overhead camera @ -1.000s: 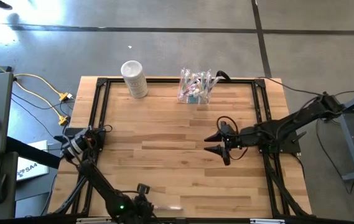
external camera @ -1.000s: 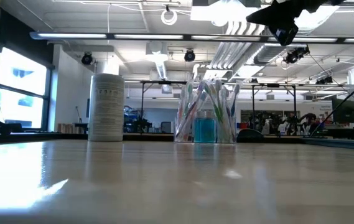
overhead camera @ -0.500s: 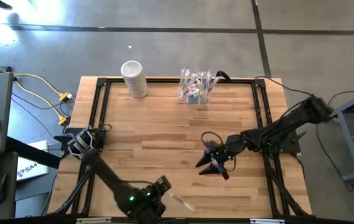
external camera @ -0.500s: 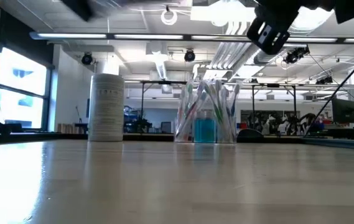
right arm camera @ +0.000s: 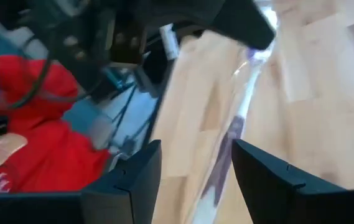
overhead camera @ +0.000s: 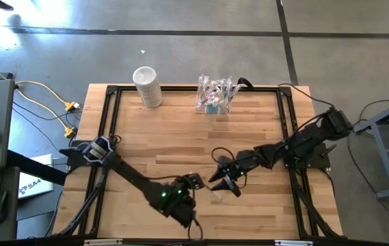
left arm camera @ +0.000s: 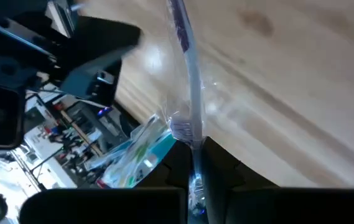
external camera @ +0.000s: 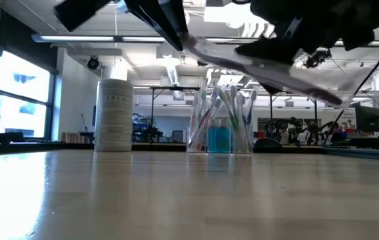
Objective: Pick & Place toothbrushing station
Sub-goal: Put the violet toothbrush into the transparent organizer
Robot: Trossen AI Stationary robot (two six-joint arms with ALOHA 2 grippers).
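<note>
The whitish cylindrical container [overhead camera: 148, 86] stands upright at the table's [overhead camera: 173, 140] far edge, left of centre.

The left arm reaches from its base at the left edge across to the near-centre area. The left gripper [overhead camera: 192, 181] is off the table surface, and its fingers [left arm camera: 221, 163] are pressed together on one end of a toothbrush packet [left arm camera: 188, 93]. This is a long, thin, clear wrapper with a purple-marked toothbrush inside. In the low view the toothbrush packet [external camera: 279, 77] slants across the upper part of the picture, above the tabletop.

The toothbrushing station [overhead camera: 213, 96] stands upright at the far edge, right of the cylindrical container and well apart from both grippers. It is a clear, thin-walled rectangular holder. In the low view the toothbrushing station [external camera: 220, 127] shows several toothbrushes leaning at angles inside it, their heads above the rim. A blue item [external camera: 219, 139] sits low in its middle.

The right arm reaches in from the right edge. The right gripper [overhead camera: 223, 179] is just beside the left gripper, with its fingers [right arm camera: 260, 168] spread. The free end of the packet lies between them, and contact with either finger cannot be determined.
</note>
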